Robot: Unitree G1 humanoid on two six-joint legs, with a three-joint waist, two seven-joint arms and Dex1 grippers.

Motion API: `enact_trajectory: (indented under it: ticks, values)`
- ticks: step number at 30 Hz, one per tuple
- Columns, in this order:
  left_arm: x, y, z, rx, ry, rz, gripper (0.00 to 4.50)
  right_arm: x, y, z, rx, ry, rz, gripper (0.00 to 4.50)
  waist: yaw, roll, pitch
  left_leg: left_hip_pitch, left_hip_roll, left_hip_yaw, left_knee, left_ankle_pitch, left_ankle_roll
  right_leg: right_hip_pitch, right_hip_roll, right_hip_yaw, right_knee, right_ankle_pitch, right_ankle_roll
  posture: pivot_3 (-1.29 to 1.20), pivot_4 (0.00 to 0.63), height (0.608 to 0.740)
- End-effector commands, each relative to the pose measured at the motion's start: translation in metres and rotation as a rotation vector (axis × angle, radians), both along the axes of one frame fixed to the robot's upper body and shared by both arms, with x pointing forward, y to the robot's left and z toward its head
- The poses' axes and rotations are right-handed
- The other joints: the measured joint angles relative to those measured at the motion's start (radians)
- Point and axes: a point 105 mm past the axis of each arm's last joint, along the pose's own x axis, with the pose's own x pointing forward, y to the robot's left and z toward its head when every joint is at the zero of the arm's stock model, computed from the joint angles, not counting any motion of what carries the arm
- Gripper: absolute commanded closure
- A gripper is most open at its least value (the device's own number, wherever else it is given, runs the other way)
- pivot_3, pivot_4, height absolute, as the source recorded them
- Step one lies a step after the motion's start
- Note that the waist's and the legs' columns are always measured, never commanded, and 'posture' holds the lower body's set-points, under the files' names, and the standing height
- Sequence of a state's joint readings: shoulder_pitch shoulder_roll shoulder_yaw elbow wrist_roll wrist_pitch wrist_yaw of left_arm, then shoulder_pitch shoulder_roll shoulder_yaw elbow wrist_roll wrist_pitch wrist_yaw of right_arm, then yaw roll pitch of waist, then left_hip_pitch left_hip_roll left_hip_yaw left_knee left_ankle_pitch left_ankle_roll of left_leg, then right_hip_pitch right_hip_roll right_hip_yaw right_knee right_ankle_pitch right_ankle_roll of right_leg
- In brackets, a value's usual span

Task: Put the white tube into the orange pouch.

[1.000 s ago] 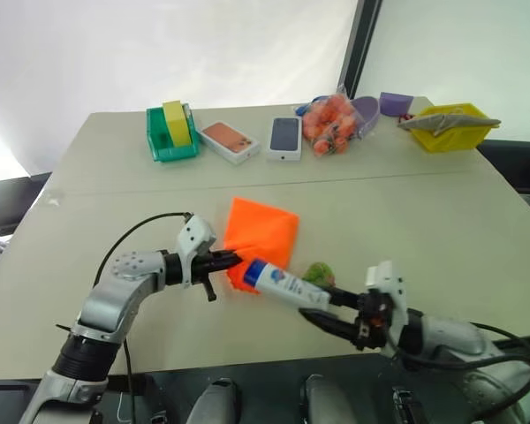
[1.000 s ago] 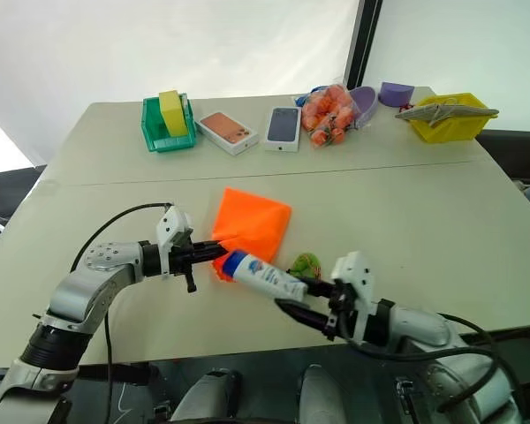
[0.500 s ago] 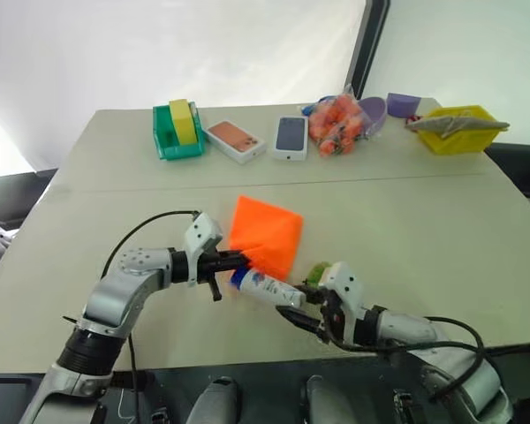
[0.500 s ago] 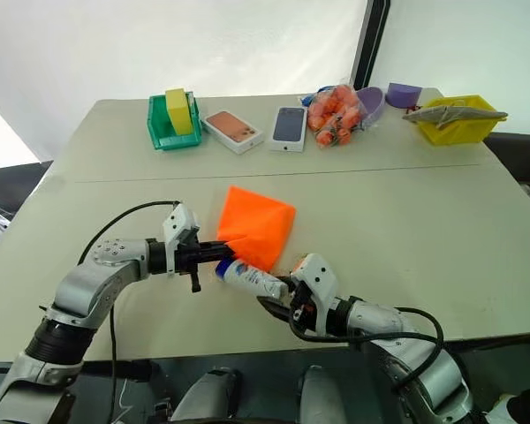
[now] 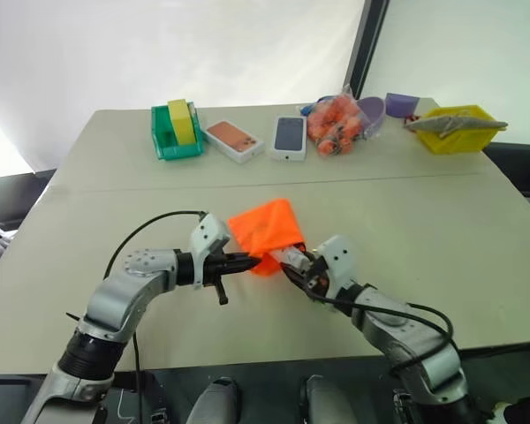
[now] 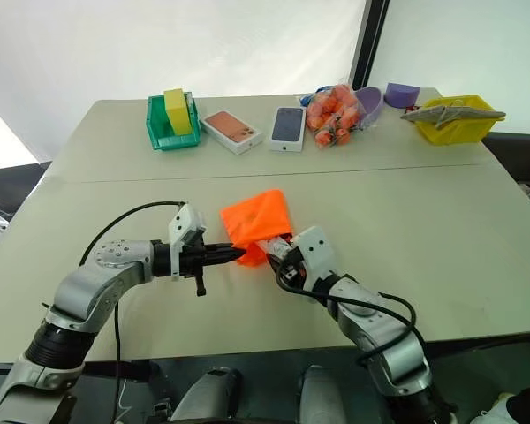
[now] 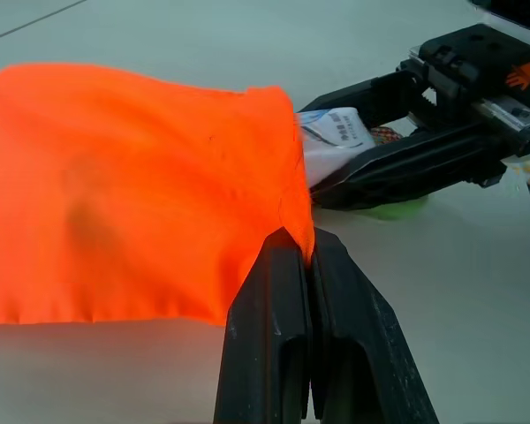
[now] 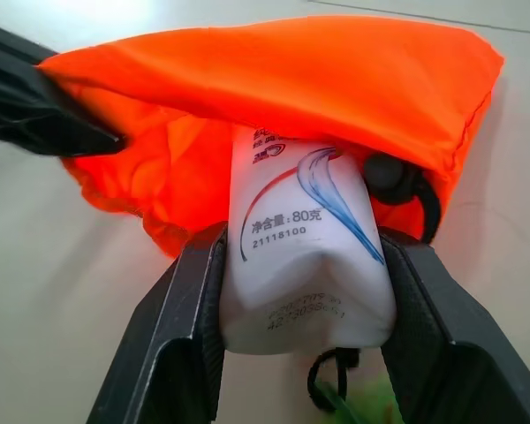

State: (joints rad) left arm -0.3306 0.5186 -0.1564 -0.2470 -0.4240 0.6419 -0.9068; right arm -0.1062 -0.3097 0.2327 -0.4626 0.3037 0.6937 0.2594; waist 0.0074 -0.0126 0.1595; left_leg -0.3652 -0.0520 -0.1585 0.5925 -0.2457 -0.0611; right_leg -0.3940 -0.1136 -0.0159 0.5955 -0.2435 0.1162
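We've got the white tube [image 8: 305,256] part-way into the orange pouch [image 5: 263,228]: cap end hidden inside the mouth, crimped tail end outside. The right gripper [image 8: 300,353] holds that tail, jaws about half spread w/ a finger on each side of the tube. The left gripper [image 7: 311,265] is fully closed, pinching the pouch's mouth hem and holding it up.

Handling, as we judge it: tube looks light, smooth plastic, likely a bit squashy in the body, so the flat crimped end is the best hold; too much squeeze could deform it. Glossy skin prob slips if pushed at an angle. Pouch is thin, limp fabric, creased, no stiffness of its own; mouth will prob collapse once the hem pinch lets go, so we'd keep hold at the hem.

Black cord w/ toggle [image 8: 390,177] sits just beside the tube at the pouch mouth, could snag. The pouch lies on the beige table [image 5: 442,221], smooth and matte.
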Motion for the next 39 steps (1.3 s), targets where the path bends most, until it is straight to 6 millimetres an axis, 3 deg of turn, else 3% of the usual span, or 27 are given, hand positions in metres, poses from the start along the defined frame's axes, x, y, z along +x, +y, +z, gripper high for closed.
enact_trajectory:
  ticks: [1,6,9,12,15,24,31,39]
  values:
    - [-0.003,-0.008,0.010,-0.012,-0.044,-0.029,4.50,0.012,0.009,0.010,-0.013,-0.054,-0.019,2.40,-0.001,0.000,0.000,0.000,0.000,0.000,0.000,0.000,0.000,0.000,0.000,0.000,0.000,0.000,0.000,0.00,0.150,0.740]
    - [-0.008,-0.013,0.012,-0.026,-0.038,-0.047,4.50,0.035,0.021,0.011,-0.060,-0.079,-0.074,2.40,-0.007,0.000,0.000,0.001,0.000,0.000,0.000,0.000,0.000,0.000,0.000,0.000,0.001,0.000,-0.001,0.00,0.150,0.740]
    - [-0.008,-0.011,0.011,-0.021,-0.038,-0.033,4.50,0.035,0.031,0.015,-0.030,-0.076,-0.035,2.40,-0.010,0.000,0.000,0.001,0.000,-0.001,0.000,0.000,0.000,0.000,0.001,0.000,0.001,0.001,-0.001,0.00,0.150,0.740]
    - [-0.004,-0.005,0.008,-0.009,-0.041,-0.002,4.50,0.030,0.031,0.015,-0.016,-0.064,-0.002,1.38,-0.018,0.000,0.000,0.001,0.000,-0.001,0.000,0.000,0.000,0.001,0.001,0.000,0.001,0.001,-0.001,0.00,0.150,0.740]
    - [0.003,0.006,0.005,0.007,-0.048,0.048,4.50,0.017,0.028,0.016,-0.024,-0.072,0.060,0.06,-0.019,0.000,0.000,0.001,0.000,-0.001,0.000,0.000,0.000,0.001,0.001,0.000,0.001,0.001,-0.001,0.00,0.150,0.740]
    - [0.023,0.039,0.002,0.033,-0.085,0.184,4.50,-0.041,0.007,0.027,-0.023,-0.050,0.365,0.06,-0.019,0.000,0.000,0.002,0.000,-0.001,0.000,0.000,0.000,0.002,0.001,0.000,0.001,0.000,0.000,0.00,0.150,0.740]
    - [0.025,0.060,0.004,0.059,-0.102,0.220,4.50,-0.031,-0.030,0.012,-0.189,-0.033,0.282,0.06,-0.018,-0.001,0.000,0.003,0.000,0.000,0.000,0.000,0.000,0.002,0.000,0.000,0.000,0.000,0.000,0.00,0.150,0.740]
    - [0.021,0.045,0.004,0.037,-0.108,0.175,4.50,-0.032,-0.038,-0.014,-0.310,0.003,0.289,0.06,-0.015,-0.001,0.000,0.001,0.000,0.000,0.000,0.000,0.000,0.001,0.000,0.000,0.000,0.000,0.000,0.00,0.150,0.740]
